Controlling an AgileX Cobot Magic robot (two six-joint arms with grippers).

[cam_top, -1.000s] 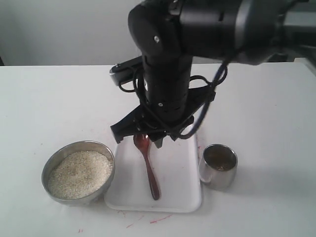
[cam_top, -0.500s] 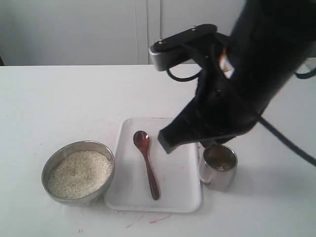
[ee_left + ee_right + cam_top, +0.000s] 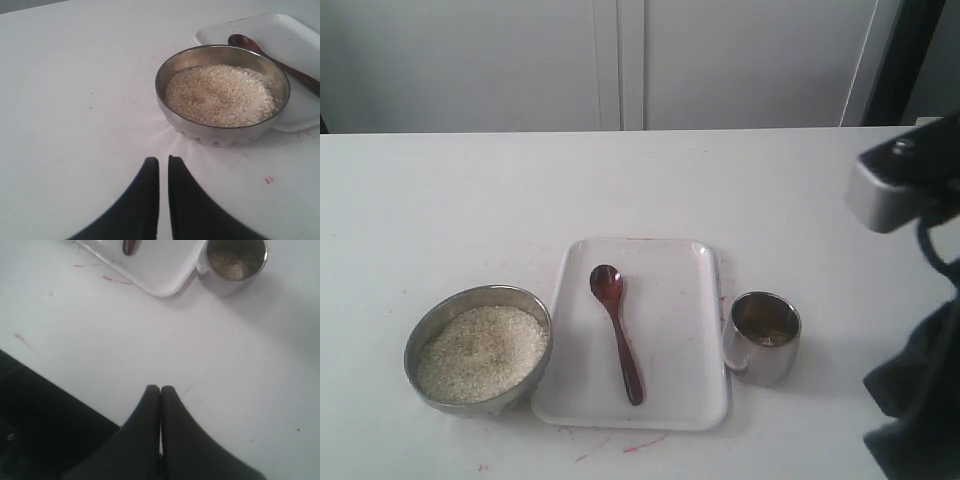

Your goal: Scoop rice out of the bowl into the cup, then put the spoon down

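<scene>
spoon on tray, between bowl, cup

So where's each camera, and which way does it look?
Exterior view: above the table, looking down at the round shiny steel bowl, white rectangular tray, dark wooden spoon, small steel cup; right arm at the edge.
Left wrist view: behind the left gripper, low, facing the bowl of rice.
Right wrist view: behind the right gripper, higher, facing the cup.
Shared: both wrist views catch the tray and spoon.
</scene>
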